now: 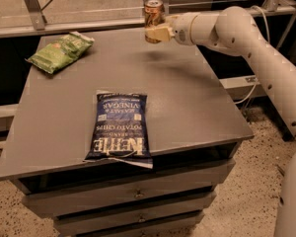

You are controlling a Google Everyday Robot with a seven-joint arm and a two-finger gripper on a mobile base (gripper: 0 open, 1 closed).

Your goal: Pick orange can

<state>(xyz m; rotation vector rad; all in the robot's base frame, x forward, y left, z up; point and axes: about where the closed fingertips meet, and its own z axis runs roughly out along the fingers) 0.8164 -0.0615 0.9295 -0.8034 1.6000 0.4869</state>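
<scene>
Grey drawer table [197,107], speckled floor [246,191]; gripper [157,32] pinching orange can [153,10] above far edge.

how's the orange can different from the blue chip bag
The orange can is far smaller than the blue bag. The can is a rigid cylinder standing upright, while the bag is soft and lies flat. The can is clamped in the gripper above the far edge of the table, and the bag rests untouched near the front edge. Both carry printed labels.
</scene>
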